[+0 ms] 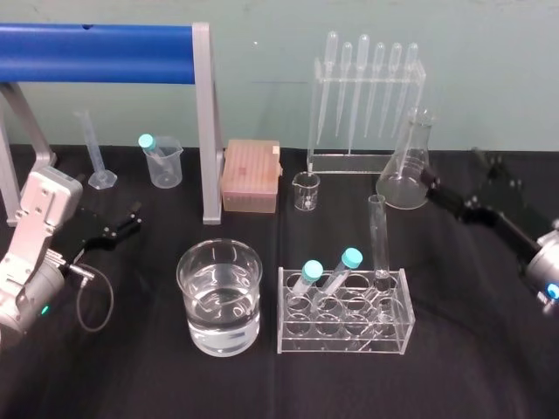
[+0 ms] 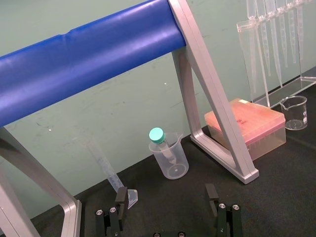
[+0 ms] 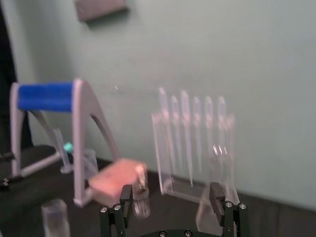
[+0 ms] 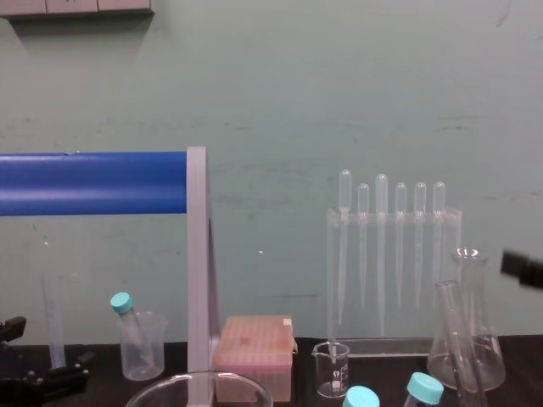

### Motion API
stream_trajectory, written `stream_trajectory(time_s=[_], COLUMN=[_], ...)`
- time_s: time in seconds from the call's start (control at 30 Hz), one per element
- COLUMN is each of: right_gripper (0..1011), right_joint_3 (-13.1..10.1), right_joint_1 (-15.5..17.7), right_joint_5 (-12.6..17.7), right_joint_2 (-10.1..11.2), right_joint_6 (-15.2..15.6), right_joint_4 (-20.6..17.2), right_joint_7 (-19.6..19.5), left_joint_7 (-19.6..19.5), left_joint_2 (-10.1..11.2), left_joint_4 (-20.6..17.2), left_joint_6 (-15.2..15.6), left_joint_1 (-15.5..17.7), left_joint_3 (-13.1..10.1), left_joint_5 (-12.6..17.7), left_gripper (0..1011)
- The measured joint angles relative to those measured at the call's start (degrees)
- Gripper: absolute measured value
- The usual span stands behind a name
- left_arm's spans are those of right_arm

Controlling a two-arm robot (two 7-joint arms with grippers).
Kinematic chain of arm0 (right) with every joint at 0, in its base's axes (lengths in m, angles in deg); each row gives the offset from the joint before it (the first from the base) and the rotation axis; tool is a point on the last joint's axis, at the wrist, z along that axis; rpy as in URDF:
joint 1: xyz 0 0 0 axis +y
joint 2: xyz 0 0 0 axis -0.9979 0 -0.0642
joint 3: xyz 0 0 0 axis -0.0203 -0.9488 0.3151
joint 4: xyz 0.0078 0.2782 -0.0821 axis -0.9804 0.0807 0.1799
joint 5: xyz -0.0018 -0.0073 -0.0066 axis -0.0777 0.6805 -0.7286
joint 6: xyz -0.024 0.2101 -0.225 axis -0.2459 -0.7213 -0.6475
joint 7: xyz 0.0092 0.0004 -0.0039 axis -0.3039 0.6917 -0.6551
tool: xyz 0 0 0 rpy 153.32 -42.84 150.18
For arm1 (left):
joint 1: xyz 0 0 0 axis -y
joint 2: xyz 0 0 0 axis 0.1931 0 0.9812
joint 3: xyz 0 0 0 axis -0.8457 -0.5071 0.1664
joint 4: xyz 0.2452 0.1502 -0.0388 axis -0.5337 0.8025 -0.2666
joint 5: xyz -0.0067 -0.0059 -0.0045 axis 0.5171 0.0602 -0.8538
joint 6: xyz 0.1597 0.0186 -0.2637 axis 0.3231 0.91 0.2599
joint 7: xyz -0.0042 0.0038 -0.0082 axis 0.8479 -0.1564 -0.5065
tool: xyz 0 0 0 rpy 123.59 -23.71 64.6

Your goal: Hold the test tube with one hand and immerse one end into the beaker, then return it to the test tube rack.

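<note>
The left gripper's [image 2: 166,195] fingers [image 2: 121,198] are spread wide apart and empty. This gripper hangs low over the black surface [image 1: 131,375], well to the left of the test tube rack [image 1: 342,336] and farther left than the beaker [image 1: 220,243].

The right gripper's [image 3: 171,191] fingers [image 3: 216,191] are also spread and grip nothing. It sits behind the rack and to its right, with its tips pointing at the cone-shaped flask [image 1: 409,170] and just beside it. I cannot tell whether they touch the glass.

The test tube [image 1: 377,236] stands upright in the rack, in the back row at the right end, and its open rim rises well above the rack's top. Two teal-capped tubes [image 1: 345,266] lean in the left part of the same rack.

The beaker stands just to the left of the rack, apart from it, and is partly filled with clear liquid.

Behind the rack are a small spouted beaker [image 1: 307,190], a pink box [image 1: 251,175] to that beaker's left, and farther back a clear stand of pipettes [image 1: 367,161].
</note>
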Motion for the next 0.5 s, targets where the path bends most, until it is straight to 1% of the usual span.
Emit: stream_trajectory(time_s=[0.03,0.1,0.13,0.23,0.27,0.3,0.37,0.5], right_gripper=[1000,1000,1000,1000,1000,1000,1000,1000], right_joint_3=[0.0,0.0,0.0,0.0,0.0,0.0,-0.1,-0.1], right_joint_1=[0.3,0.4,0.4,0.4,0.4,0.4,0.2,0.2], right_joint_5=[0.1,0.3,0.6,1.0,1.3,1.3,1.7,1.6], right_joint_2=[-0.6,-1.1,-1.7,-2.6,-3.2,-3.2,-3.8,-3.7], right_joint_6=[0.9,1.7,2.5,3.6,4.1,4.1,4.6,4.6], right_joint_4=[0.9,1.9,3.0,4.6,5.5,5.5,6.6,6.4], right_joint_7=[-0.4,-0.6,-0.7,-0.8,-0.8,-0.8,-0.5,-0.5], left_joint_7=[0.0,0.0,0.0,0.0,0.0,0.0,0.0,0.0], left_joint_2=[0.0,0.0,0.0,0.0,0.0,0.0,0.0,0.0], left_joint_4=[0.0,0.0,0.0,0.0,0.0,0.0,0.0,0.0], left_joint_6=[0.0,0.0,0.0,0.0,0.0,0.0,0.0,0.0], left_joint_1=[0.0,0.0,0.0,0.0,0.0,0.0,0.0,0.0], left_joint_3=[0.0,0.0,0.0,0.0,0.0,0.0,0.0,0.0], left_joint_5=[0.0,0.0,0.0,0.0,0.0,0.0,0.0,0.0], left_gripper=[1000,1000,1000,1000,1000,1000,1000,1000])
